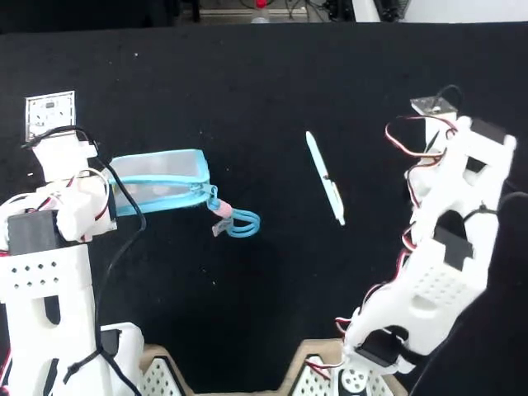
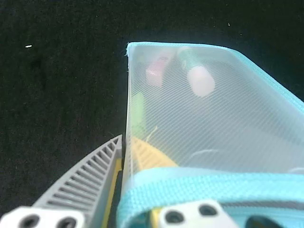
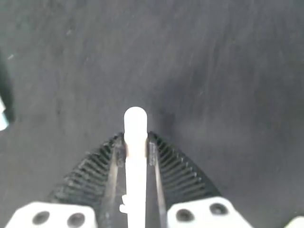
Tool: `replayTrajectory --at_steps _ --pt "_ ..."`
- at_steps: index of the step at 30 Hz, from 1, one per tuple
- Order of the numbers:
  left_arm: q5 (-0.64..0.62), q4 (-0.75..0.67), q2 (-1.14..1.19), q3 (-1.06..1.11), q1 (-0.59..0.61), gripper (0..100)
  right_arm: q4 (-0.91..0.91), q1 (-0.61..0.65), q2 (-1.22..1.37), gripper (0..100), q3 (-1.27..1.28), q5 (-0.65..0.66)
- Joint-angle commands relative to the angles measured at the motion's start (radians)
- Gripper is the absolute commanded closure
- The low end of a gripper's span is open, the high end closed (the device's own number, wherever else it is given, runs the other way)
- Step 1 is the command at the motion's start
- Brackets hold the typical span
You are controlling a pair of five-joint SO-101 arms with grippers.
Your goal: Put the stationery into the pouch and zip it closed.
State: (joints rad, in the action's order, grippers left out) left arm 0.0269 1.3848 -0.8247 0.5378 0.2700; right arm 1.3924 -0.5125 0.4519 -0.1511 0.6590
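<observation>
The left fingers [image 2: 90,180] pinched the pouch [image 1: 161,177] shut-tight at the bench's [image 1: 247,82] middle left. 1 pen [image 1: 325,178] lay centre. The right fingers [image 3: 175,171] clamped a white stick [image 3: 135,161].

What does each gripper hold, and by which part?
Left gripper: the pouch, by its end edge. Right gripper: a white pen, near its rounded end.

One pouch [image 1: 161,181]; two pens [image 1: 326,177] [image 3: 135,156]; two arms [image 1: 49,272] [image 1: 445,272].
</observation>
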Motion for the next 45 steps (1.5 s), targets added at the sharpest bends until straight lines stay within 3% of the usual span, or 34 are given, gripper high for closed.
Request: replayTrajectory --at_steps 1,7,13,15,23,28,36,45 --pt "-0.012 -0.005 -0.014 0.002 0.013 97 0.098 -0.012 -0.137 98.8 -0.042 0.009" --pt "-0.012 -0.003 -0.014 0.002 0.013 97 0.104 0.026 -0.317 98.8 0.116 0.012" --pt "-0.012 -0.003 -0.014 0.002 0.012 97 0.029 0.118 -0.648 98.8 0.386 0.02" --pt "-0.012 -0.003 -0.014 0.002 0.012 97 0.009 0.167 -0.768 98.8 0.449 -0.031" --pt "-0.012 -0.003 -0.014 0.002 0.012 97 0.066 0.511 -1.231 98.8 0.495 -0.273" --pt "-0.012 -0.003 -0.014 0.002 0.012 97 0.006 0.758 -1.434 98.7 0.496 -0.434" --pt "-0.012 -0.009 -0.014 0.018 0.008 97 -0.221 1.048 -1.529 98.5 0.501 -0.674" --pt "-0.012 -0.009 -0.014 0.018 0.008 97 -0.459 1.232 -1.524 98.5 0.507 -0.747"
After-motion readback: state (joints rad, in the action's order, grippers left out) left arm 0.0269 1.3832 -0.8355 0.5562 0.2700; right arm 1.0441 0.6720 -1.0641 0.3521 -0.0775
